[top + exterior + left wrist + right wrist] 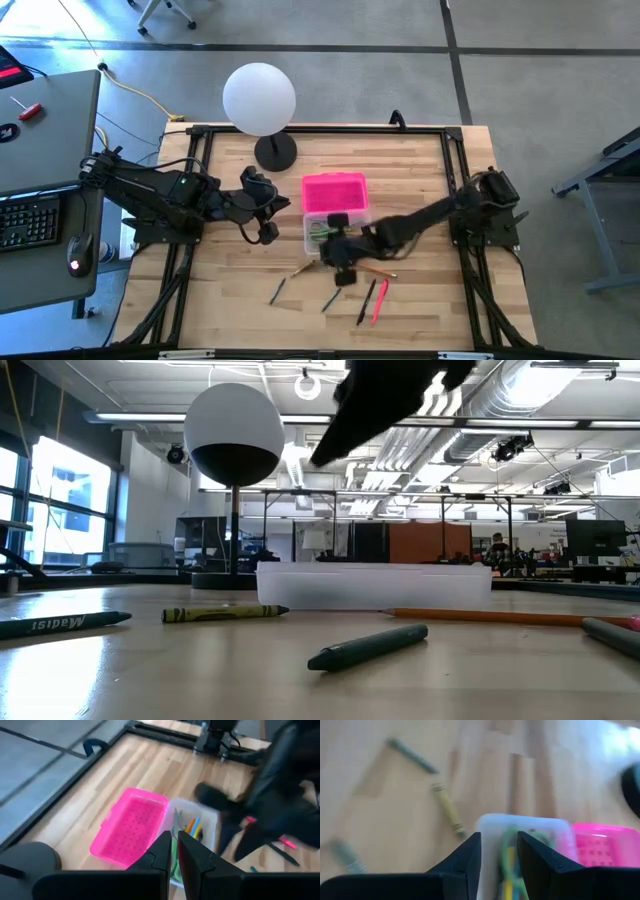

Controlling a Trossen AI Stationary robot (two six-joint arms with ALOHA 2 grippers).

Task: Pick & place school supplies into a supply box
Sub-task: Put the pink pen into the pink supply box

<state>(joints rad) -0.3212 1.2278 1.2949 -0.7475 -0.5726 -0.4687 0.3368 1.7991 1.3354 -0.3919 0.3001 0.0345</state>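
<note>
The supply box is a clear tray on the table's middle, with pens and pencils lying inside it. Its pink lid lies flat beside it on the far side. More school supplies lie loose on the wood nearer the front edge: an olive crayon, green ones, an orange pencil, a black pen and a red one. My right gripper is open over the box's near end. My left gripper is part open, raised to the left of the box.
A white globe lamp stands on its dark round base at the table's far side, just beyond the lid. A black frame runs around the tabletop. A desk with a keyboard stands off to the left. Bare wood lies at front left.
</note>
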